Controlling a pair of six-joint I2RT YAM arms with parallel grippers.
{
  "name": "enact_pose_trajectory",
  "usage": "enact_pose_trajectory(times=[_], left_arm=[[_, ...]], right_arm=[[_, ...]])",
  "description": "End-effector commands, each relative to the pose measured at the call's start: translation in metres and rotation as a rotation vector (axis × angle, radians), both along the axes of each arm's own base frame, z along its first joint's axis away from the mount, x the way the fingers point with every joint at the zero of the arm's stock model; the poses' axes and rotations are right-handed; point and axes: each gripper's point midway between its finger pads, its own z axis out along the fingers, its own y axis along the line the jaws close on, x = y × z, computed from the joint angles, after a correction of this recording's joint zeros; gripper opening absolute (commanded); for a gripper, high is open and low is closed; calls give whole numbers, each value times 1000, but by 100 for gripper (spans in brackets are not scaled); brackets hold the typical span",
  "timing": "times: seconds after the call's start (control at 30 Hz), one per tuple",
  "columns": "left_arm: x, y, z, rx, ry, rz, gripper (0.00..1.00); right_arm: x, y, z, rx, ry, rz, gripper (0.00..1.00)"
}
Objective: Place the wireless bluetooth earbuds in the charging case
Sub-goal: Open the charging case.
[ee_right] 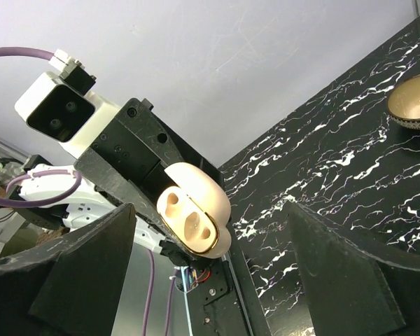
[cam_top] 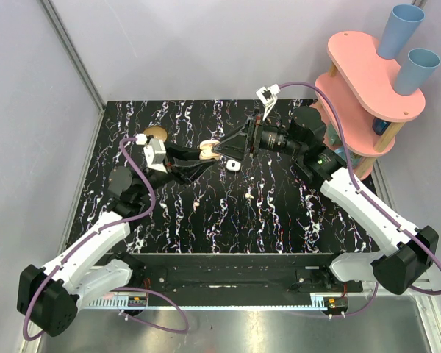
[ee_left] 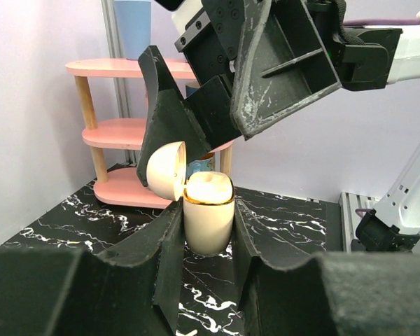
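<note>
Showing the left gripper (ee_left: 206,213), jaws clamped on the open charging case (ee_left: 208,220), raised off the bench (cam_top: 294,220); right gripper (cam_top: 224,149), jaws apart and empty, at its lid (ee_left: 164,168). Earbuds (cam_top: 248,195) lie on the bench. Risk: the right gripper nudging the lid shut or twisting the case.

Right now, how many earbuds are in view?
2 earbuds, loose on the table: one right of the case, one closer to the near edge. Case sockets look empty.

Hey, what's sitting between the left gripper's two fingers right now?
The charging case, lid open, pinched upright between the left gripper's fingers; the left wrist view shows it best.
</note>
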Motion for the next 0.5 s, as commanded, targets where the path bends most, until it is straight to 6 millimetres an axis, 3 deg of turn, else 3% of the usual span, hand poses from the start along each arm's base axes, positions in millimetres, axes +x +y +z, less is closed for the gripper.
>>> enact_pose_trajectory(times=[0.0,0.13,0.3,0.4,0.47], left_arm=[[5,6,13,-37,-39,60,0],[15,13,6,-6,-30,134,0],[26,24,-2,7,-11,238,0],[28,32,-3,7,-8,284,0],[29,35,-5,12,-8,304,0]], right_arm=[[-3,-7,20,40,-70,-23,97],[12,-26,24,44,-84,-194,98],[19,-41,25,25,-77,-272,98],[38,-55,9,-35,4,-388,97],[57,-72,-15,-95,102,-519,94]])
